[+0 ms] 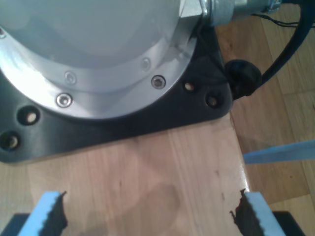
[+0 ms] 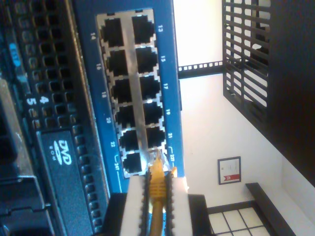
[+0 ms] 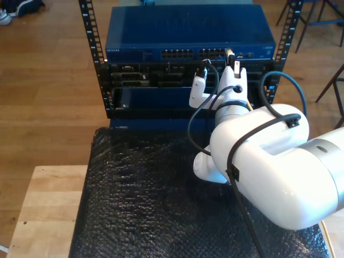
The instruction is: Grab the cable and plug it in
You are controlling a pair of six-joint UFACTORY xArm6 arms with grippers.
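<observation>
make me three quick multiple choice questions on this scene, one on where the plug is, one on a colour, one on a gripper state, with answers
1. Where is the cable's plug tip?
A. at the end of the switch's port rows, by ports 22 and 23
B. lying on the black mat
C. inside the DVD drive

2. What colour is the cable?
A. red
B. yellow
C. green

3. What state is my second gripper in?
A. open and empty
B. shut on the cable
C. shut on a screwdriver

Answers:
1 A, the plug sits at those ports in the second wrist view.
2 B, it shows yellow between the fingers.
3 B, both pads press the cable's sides.
</observation>
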